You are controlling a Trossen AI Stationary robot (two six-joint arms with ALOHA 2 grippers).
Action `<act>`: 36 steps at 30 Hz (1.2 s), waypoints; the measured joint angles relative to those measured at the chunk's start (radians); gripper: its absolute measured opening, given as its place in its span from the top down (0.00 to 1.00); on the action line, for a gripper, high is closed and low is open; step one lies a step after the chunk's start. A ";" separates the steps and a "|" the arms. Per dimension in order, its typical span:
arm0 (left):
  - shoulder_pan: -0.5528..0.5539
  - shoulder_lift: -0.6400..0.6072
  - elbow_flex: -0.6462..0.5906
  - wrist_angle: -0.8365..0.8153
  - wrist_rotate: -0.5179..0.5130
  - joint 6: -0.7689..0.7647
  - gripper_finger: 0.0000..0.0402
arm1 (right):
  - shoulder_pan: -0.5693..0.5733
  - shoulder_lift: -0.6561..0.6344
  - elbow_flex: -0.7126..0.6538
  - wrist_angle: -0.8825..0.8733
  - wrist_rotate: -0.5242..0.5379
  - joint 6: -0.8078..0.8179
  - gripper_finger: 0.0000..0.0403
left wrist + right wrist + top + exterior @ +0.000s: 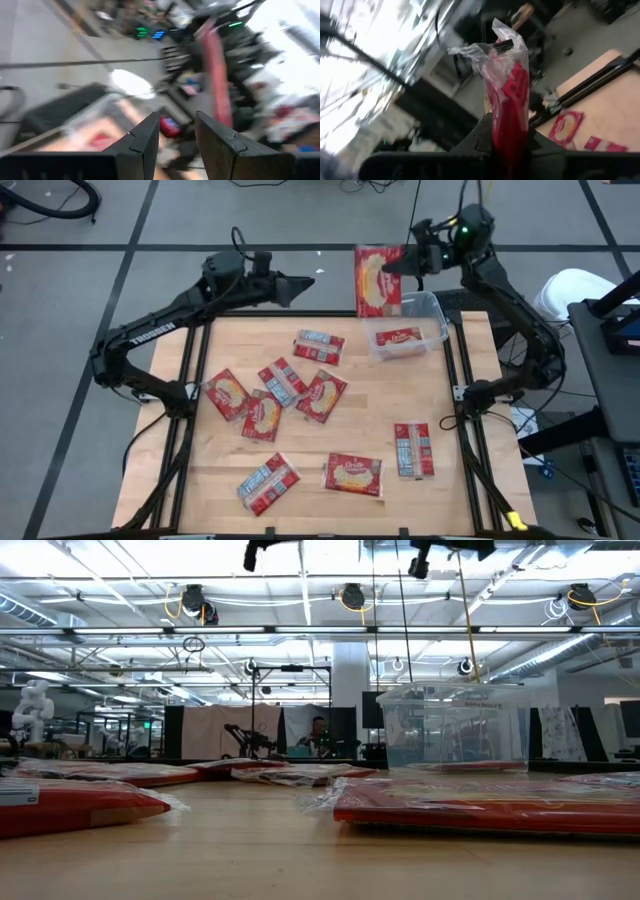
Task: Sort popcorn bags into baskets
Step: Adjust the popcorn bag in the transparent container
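Right now the flat red popcorn packet with the cream-yellow popcorn picture (378,280) hangs in my right jaws (408,264), which are clamped on one edge of it, above the far edge of the worktop and just beside the clear rectangular plastic tub with rounded corners (438,313). In my right wrist view the packet (511,95) stands upright out of the jaws, its crinkled clear wrapper flaring at the free end. The tub already has one red packet (398,338) lying flat in it, so I judge the good way is to carry mine over the tub's open mouth, tip it flatter so its broad face lines up with the tub's long side, lower until it is inside the rim, and only then let go; released from here it would likely land outside the tub or catch on the rim. My left jaws (304,281) hover near the far edge too, parted narrowly with nothing between them, well clear of the tub. The other red packets (268,415) lie scattered across the wooden worktop (350,430), waiting.
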 joint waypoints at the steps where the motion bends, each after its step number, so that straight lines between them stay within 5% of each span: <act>1: 0.006 0.000 0.000 0.032 0.032 -0.023 0.68 | 0.006 0.007 0.000 0.000 -0.019 -0.018 0.96; 5: 0.011 0.004 0.000 0.139 0.077 -0.077 0.63 | 0.034 0.032 0.003 -0.033 -0.061 -0.099 0.96; 17: 0.019 0.055 0.000 0.178 0.188 -0.175 0.23 | 0.174 0.103 0.002 -0.255 0.025 -0.462 0.96; 28: 0.024 0.130 -0.001 -0.021 0.299 -0.039 0.33 | 0.251 0.117 0.002 -0.580 0.220 -0.720 0.96; 36: -0.003 0.223 -0.001 -0.011 0.347 0.051 0.34 | 0.282 0.118 0.002 -0.622 0.282 -0.744 0.96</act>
